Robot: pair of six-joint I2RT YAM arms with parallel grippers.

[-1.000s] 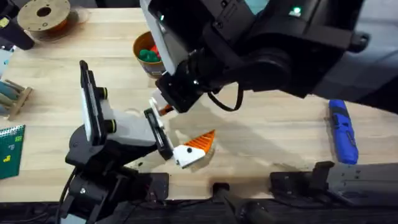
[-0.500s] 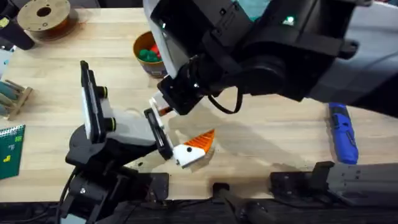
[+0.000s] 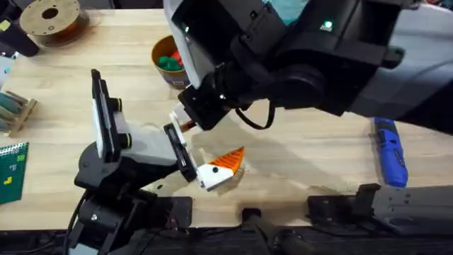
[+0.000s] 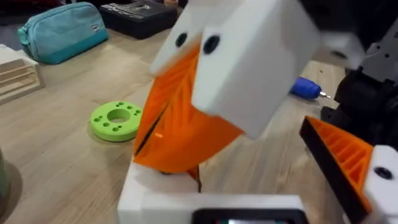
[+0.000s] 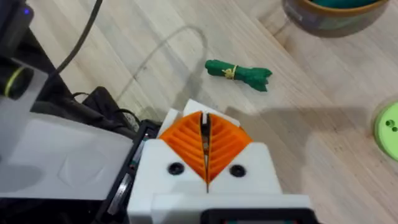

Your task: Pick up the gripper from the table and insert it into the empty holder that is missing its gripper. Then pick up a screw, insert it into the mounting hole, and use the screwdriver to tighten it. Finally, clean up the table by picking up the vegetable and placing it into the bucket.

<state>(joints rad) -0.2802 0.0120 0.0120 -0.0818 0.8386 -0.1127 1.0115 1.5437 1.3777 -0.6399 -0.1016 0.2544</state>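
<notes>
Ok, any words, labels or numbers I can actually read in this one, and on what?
No text here can be read.
Small white label on the teal pouch: too blurred to read.
Pale print on the black case: too small.
Yellow marks on the green card: not legible.

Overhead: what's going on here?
The right arm reaches across the middle, its right end effector shut, pads together, just above the left end effector, whose fingers stand apart. The screwdriver lies on the table at the right. The vegetable lies on the wood, not yet in the bucket.
</notes>
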